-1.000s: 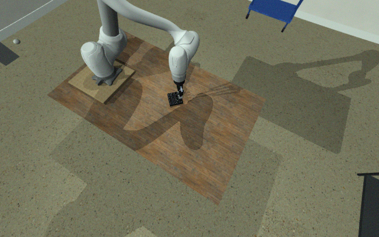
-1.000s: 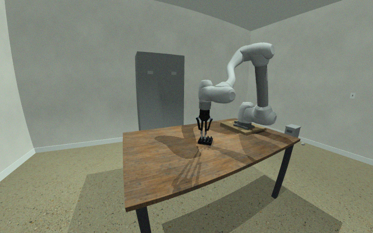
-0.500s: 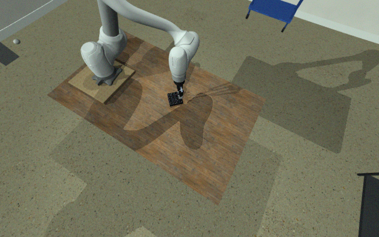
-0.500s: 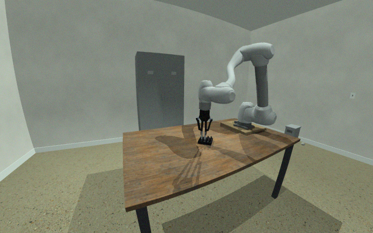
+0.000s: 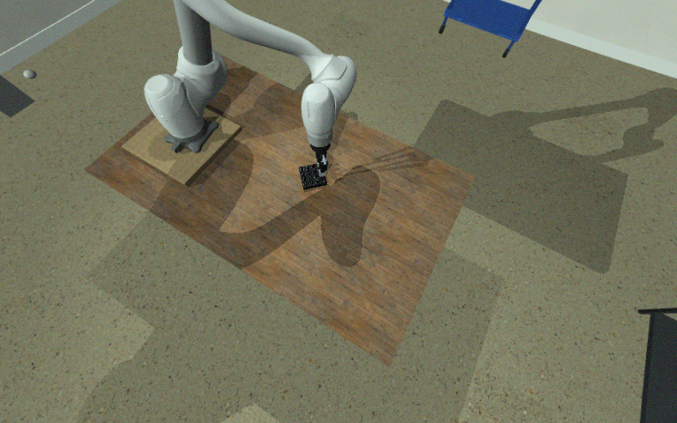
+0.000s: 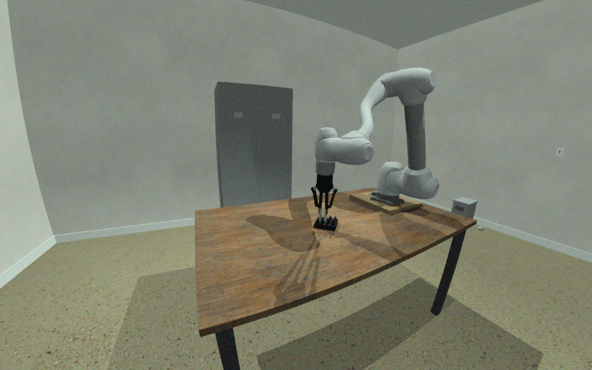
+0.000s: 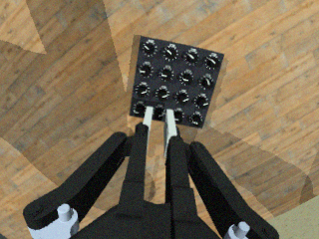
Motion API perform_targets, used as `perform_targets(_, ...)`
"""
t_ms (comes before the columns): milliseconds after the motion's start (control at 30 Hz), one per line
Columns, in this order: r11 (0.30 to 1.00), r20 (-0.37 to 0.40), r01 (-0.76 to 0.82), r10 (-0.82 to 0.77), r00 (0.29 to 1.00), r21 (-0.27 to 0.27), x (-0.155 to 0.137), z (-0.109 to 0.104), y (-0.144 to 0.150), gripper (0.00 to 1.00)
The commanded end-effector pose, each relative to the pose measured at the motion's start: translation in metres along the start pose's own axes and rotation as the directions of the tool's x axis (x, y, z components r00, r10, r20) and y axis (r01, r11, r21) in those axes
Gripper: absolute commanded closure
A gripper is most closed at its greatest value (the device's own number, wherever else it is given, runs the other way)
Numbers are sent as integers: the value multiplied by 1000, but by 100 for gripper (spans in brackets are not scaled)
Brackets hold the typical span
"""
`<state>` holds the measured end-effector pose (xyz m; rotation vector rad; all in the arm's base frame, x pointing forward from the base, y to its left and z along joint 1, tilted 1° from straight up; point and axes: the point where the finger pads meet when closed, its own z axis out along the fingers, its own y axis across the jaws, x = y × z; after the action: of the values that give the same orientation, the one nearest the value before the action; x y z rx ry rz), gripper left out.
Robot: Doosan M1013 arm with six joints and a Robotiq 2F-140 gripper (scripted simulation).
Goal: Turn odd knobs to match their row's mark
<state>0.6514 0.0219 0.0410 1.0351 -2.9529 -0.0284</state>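
Observation:
The black knob box (image 5: 310, 178) (image 6: 327, 224) (image 7: 178, 76) stands on the wooden table (image 5: 349, 299) (image 6: 244, 283) (image 7: 266, 27), with its four rows of knobs showing from above in the wrist view. My gripper (image 5: 322, 172) (image 6: 323, 219) (image 7: 159, 118) points straight down over the box edge nearest the wrist camera. Its fingers stand narrowly apart, one on each side of the second knob (image 7: 159, 112) from the left in that nearest row. I cannot tell whether they touch it. The knobs' white lines can be seen, but the printed names are too small to read.
The arm's base stands on a tan mounting plate (image 5: 219, 134) (image 6: 392, 206) at a table corner. A small grey box (image 6: 464, 206) sits beyond the table's far right edge. A grey cabinet (image 6: 253, 143) stands at the wall and a blue cart (image 5: 489, 14) on the floor.

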Motion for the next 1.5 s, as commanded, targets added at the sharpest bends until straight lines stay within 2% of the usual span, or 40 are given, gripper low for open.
perform_targets(0,1000,0,0,0,1000,0,0,0,0,88)
perform_targets(700,1000,0,0,0,1000,0,0,0,0,88)
perform_targets(1467,1000,0,0,0,1000,0,0,13,0,88)
